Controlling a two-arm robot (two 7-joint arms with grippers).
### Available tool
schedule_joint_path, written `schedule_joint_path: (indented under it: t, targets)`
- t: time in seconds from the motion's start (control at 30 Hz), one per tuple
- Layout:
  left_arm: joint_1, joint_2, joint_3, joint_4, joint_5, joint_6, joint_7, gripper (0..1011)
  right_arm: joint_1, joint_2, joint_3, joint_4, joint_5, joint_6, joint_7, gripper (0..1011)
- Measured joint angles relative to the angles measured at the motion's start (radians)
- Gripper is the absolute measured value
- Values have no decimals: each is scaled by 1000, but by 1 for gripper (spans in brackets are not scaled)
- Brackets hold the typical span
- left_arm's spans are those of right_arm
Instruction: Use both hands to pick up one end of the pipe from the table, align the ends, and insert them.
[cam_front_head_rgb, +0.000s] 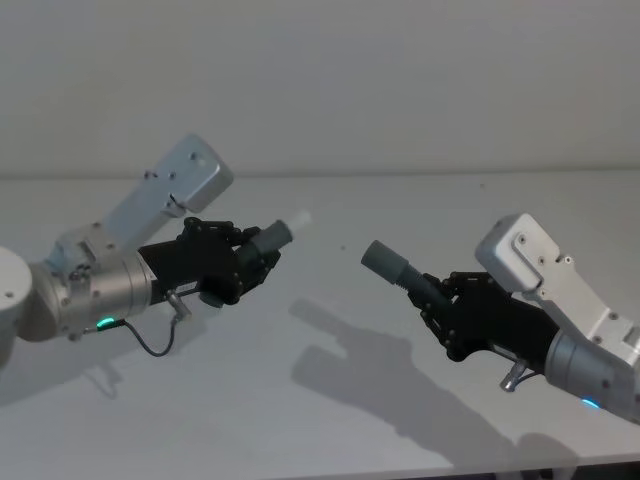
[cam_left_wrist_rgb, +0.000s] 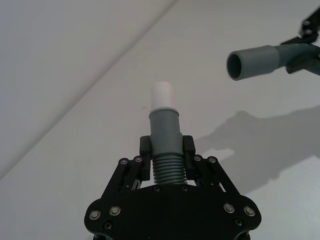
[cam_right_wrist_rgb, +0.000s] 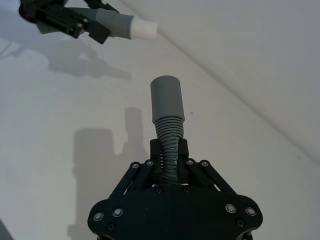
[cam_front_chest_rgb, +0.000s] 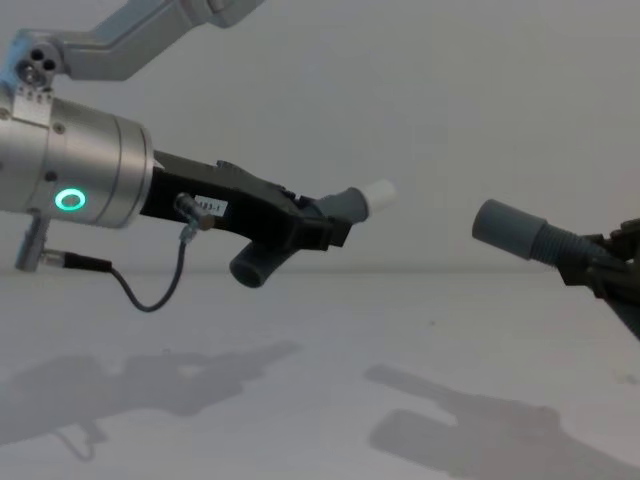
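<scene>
- L end effector (cam_front_head_rgb: 258, 252) clamped on white-tipped pipe piece (cam_front_head_rgb: 280, 236), R end effector (cam_front_head_rgb: 432, 292) grips open-cuff piece (cam_front_head_rgb: 388, 264); both above counter (cam_front_head_rgb: 330, 420), ends apart.
- Risk: axes misaligned, so tip (cam_front_head_rgb: 299, 221) may jam on cuff rim (cam_front_head_rgb: 368, 253).

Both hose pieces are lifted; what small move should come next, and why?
Probably ease the right pincer, gripping the open-cuffed hose piece, toward the white-tipped hose piece in the left pincer, tilting until cuff faces tip: both hang above the table, apart and off one axis.
</scene>
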Motion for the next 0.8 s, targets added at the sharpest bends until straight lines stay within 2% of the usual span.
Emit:
schedule_joint_path:
  t: [0.2,0.43,0.63,0.8]
  targets:
    - [-44,31,23,21,-17,-16,-97,336,-8,40,1,-6,-25,-69,37,155]
    - [-89,55,47,49,-37,-49,-204,336,-13,65,5,-4,-32,-118,70,156]
    - [-126,70,68,73,-57,-81,-288,336,-13,78,6,3,-22,-151,99,155]
    - [-148,78,81,88,-72,-99,-343,336,-10,89,8,11,3,-183,132,149]
